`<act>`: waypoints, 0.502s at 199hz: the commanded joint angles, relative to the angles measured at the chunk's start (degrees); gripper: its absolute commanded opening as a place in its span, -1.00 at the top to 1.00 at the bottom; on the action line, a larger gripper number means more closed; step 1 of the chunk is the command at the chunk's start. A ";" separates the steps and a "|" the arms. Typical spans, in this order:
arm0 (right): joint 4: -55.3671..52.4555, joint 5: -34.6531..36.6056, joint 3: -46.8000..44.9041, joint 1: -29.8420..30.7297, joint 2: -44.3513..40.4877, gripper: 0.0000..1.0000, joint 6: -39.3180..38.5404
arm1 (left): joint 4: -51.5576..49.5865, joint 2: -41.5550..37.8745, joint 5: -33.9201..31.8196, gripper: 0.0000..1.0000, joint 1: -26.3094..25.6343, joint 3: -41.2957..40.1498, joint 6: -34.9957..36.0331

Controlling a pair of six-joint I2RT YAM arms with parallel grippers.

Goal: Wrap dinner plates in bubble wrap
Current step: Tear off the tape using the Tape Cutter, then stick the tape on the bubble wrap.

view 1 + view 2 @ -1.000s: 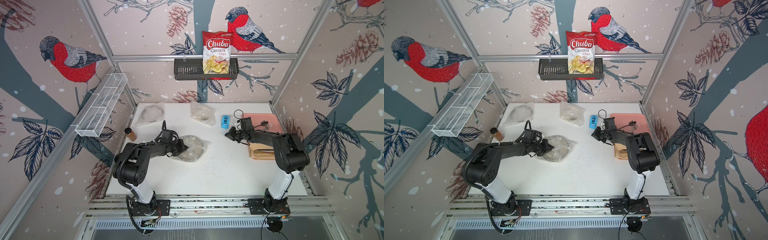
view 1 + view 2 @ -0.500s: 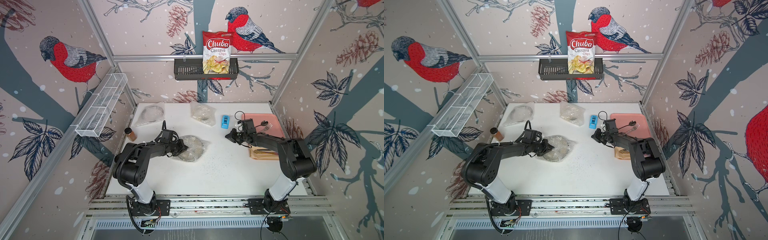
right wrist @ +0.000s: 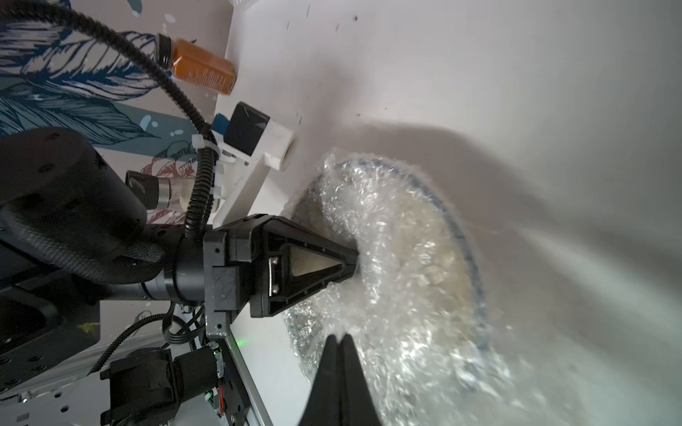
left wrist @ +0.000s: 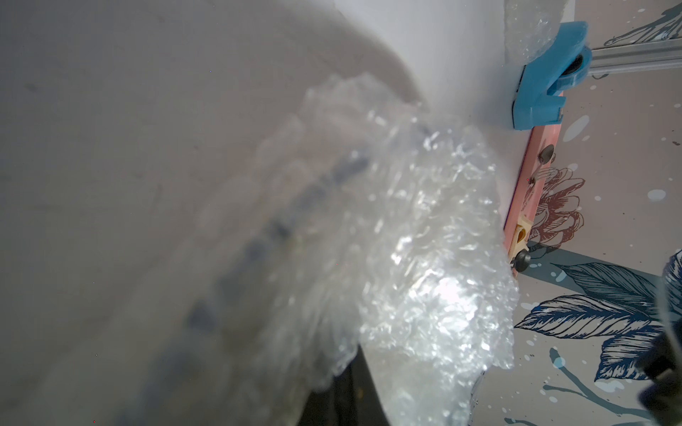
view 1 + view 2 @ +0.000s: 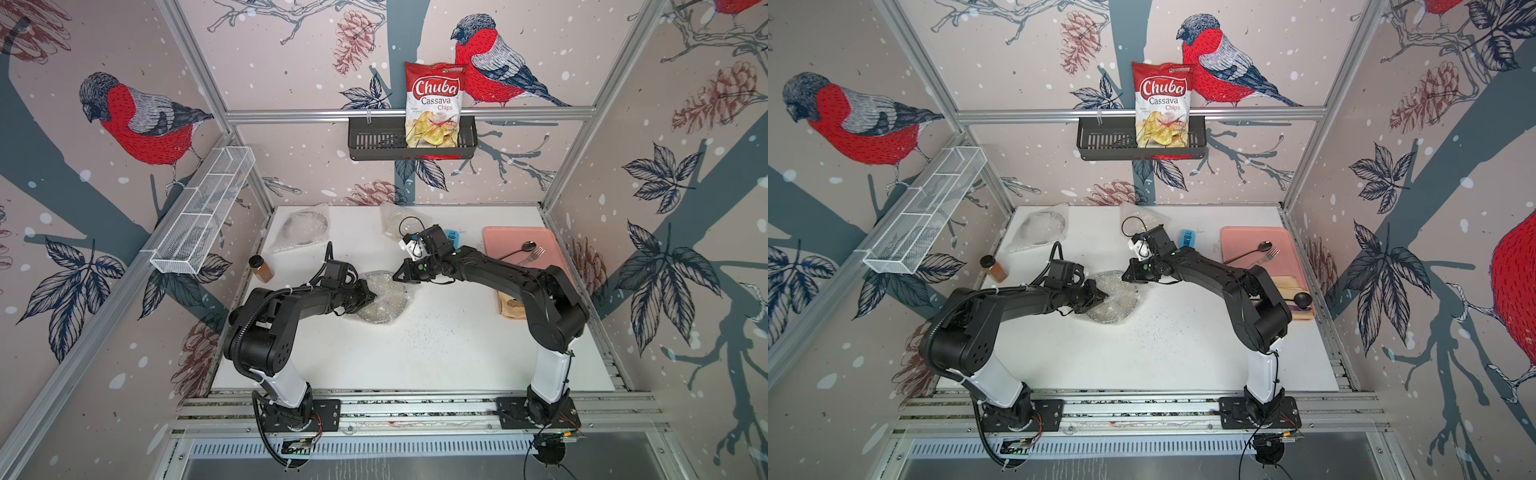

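One shift: right fingers [image 5: 402,272] now at far edge of the bubble wrap [image 5: 386,307].

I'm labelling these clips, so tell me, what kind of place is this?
Likely a robot test cell, not a real kitchen: an aluminium frame encloses a white table, the walls carry printed bird wallpaper, and the left arm and right arm are bolted to a front rail.

Red bag of Chuba Cassava Chips [image 5: 434,106] standing in a black basket [image 5: 374,143] on the back wall. White wire shelf [image 5: 203,212] up on the side wall. Small brown jar [image 5: 261,268] at the edge of the white table [image 5: 415,365]. Blue plastic thing [image 5: 1187,240] near a pink tray [image 5: 503,237] holding a spoon [image 5: 515,251] and fork [image 5: 534,255].
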 commanded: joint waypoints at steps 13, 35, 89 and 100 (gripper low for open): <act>-0.21 -1.89 1.70 2.88 2.68 1.00 9.80 | -7.90 0.15 -2.05 1.00 -0.57 -0.66 -0.74; 0.30 -2.24 2.44 3.95 4.63 1.00 12.71 | -7.29 0.21 -1.83 1.00 -0.65 -0.99 -1.08; 0.63 -1.07 3.00 4.97 6.80 1.00 15.06 | -7.16 -0.01 -1.59 1.00 -0.82 -1.10 -1.09; 0.85 -0.81 3.08 4.80 7.46 1.00 15.24 | -7.07 0.01 -1.46 1.00 -0.82 -1.16 -1.09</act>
